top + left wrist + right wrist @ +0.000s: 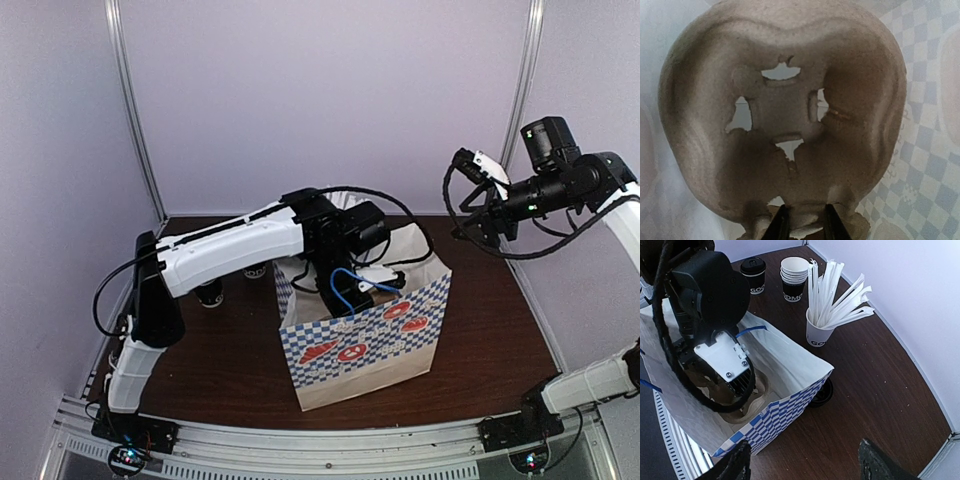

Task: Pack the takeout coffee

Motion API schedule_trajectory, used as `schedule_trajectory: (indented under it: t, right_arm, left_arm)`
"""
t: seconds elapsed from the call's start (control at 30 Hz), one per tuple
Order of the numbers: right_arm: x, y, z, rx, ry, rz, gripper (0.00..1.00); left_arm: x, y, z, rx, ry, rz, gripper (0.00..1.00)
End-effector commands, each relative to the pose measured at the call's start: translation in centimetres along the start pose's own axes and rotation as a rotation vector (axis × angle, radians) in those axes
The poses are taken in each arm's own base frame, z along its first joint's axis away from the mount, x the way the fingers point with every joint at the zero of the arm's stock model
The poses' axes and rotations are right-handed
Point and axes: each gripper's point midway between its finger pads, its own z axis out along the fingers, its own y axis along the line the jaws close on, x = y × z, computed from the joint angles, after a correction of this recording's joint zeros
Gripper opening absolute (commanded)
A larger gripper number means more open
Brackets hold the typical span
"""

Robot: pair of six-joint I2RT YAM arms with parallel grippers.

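Item: takeout coffee (753, 274). Lidded, upright (axis vert.) on bench (875, 375), upper left of rt-wrist view, outside bag (785, 365), beside cup stack (794, 277).
L pincer (805, 222): narrow, clamped on cup carrier (780, 125), inside bag.
R pincer (805, 465): wide, empty.
Coffee lies beyond bag from R pincer; L arm prob. nearer.
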Motion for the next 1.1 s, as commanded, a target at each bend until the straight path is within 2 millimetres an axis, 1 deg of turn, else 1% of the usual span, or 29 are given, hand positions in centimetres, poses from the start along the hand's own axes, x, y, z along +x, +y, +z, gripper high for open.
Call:
schedule_trajectory:
  t: [0.0,0.13,0.27,0.5,0.6,0.67,0.77,0.93,0.97,1.07]
  right_arm:
    - [-0.2,-0.2,0.4,-0.017,-0.014,0.013,0.73]
    - [-0.2,-0.2,0.7,-0.027,-0.014,0.016,0.73]
    - [-0.2,-0.2,0.9,-0.032,-0.012,0.019,0.73]
    - [0.0,-0.1,1.2,-0.043,-0.01,0.029,0.73]
    - [0.1,-0.1,1.2,-0.044,-0.01,0.031,0.73]
    - [0.0,-0.1,1.1,-0.045,-0.011,0.03,0.73]
    - [-0.2,0.0,0.9,-0.047,-0.015,0.029,0.73]
    - [-0.4,0.2,0.9,-0.067,-0.023,0.032,0.73]
    - [-0.4,0.2,1.0,-0.072,-0.023,0.033,0.73]
    - [-0.4,0.4,1.1,-0.085,-0.022,0.034,0.73]
  left_arm:
    - [0.2,-0.2,0.8,0.004,0.03,-0.026,0.21]
    - [0.8,-0.3,1.9,0.01,0.065,-0.043,0.22]
    - [1.0,-0.3,2.1,0.015,0.073,-0.048,0.32]
    - [1.0,-0.6,1.8,0.028,0.073,-0.055,0.49]
    - [0.5,-0.7,0.9,0.018,0.044,-0.041,0.51]
    - [-0.2,-0.9,-0.4,0.011,0.001,-0.017,0.52]
    - [-1.8,-1.7,-3.2,0.014,-0.095,0.039,0.54]
    - [-5.1,-4.2,-9.9,0.043,-0.336,0.16,0.56]
    - [-5.4,-4.6,-11.6,0.039,-0.386,0.179,0.57]
    - [-6.2,-5.4,-15.2,0.016,-0.501,0.229,0.58]
